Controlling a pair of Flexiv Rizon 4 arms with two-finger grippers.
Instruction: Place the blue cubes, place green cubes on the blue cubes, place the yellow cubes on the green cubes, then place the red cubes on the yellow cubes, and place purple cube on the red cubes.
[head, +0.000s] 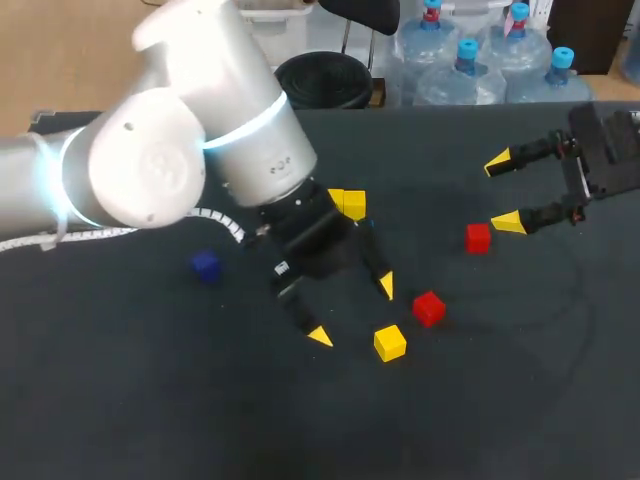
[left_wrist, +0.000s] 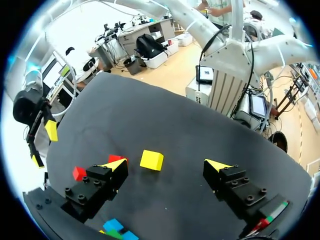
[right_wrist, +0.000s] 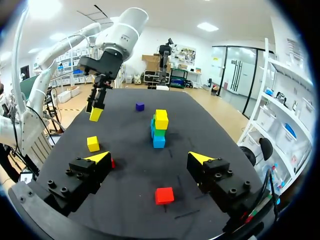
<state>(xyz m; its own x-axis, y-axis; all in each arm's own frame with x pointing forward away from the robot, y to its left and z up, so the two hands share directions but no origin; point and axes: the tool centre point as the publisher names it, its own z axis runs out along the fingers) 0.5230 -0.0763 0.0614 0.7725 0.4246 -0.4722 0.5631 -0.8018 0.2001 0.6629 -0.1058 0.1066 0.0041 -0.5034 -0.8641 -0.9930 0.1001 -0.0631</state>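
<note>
A black matte worktop (head: 520, 400) fills nearly the whole head view, its far edge running straight across at the back. The surface is plain and cloth-like, evenly lit from above, with only soft, short shadows. In the wrist views the same dark worktop shows straight sides and a pale sheen where light falls
</note>
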